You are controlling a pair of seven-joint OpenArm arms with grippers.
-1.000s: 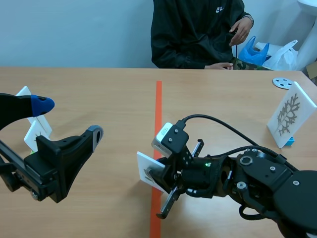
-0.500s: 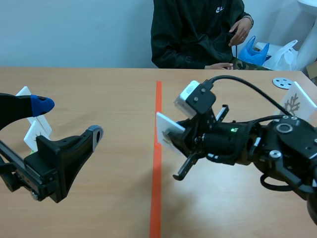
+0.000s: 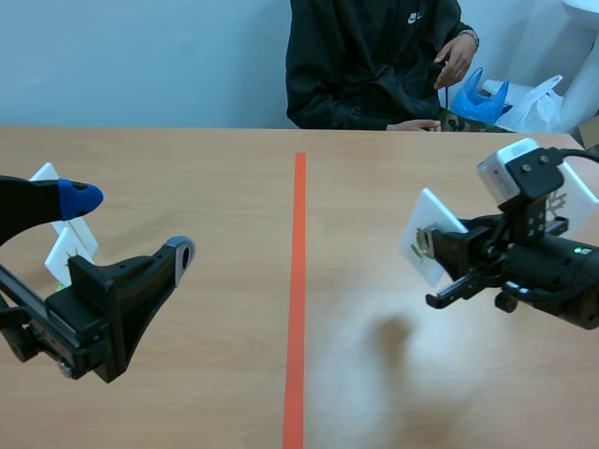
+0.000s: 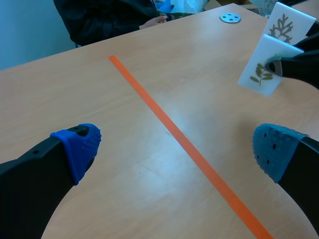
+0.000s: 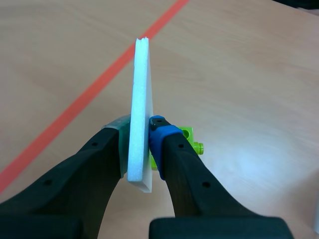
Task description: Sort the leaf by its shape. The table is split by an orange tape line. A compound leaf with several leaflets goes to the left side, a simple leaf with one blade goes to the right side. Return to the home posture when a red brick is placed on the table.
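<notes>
Scene view has the left gripper [image 3: 131, 224] nearest, low on the left of the table [image 3: 215, 374]. Its fingers are spread wide with nothing between them. The left wrist view agrees: the two blue pads [image 4: 79, 147] stand far apart over bare wood.

Right of the tape [image 3: 297, 281], the right gripper [image 3: 440, 245] is clamped on a white card [image 3: 426, 229], held tilted and clear of the table, with a soft shadow on the wood below it. From the right wrist view the card [image 5: 141, 99] is edge-on and pinched between the two fingers, and a green brick [image 5: 192, 139] sits at its lower edge just beyond the blue pad. The left wrist view shows the card's face [image 4: 264, 69], which carries a leaf [image 4: 260, 73] with several small leaflets along a stem.

Behind the left gripper, two left cards [image 3: 73, 245] stand well left of the tape. Behind the right arm, a far card [image 3: 582, 192] stands on the right side, partly hidden; its face [image 4: 288, 22] bears a deeply lobed leaf. A metal disc [image 3: 535, 156] lies near the far right edge. Across the table sits a person [image 3: 374, 56] in a dark jacket, next to a blue bag [image 3: 477, 101].
</notes>
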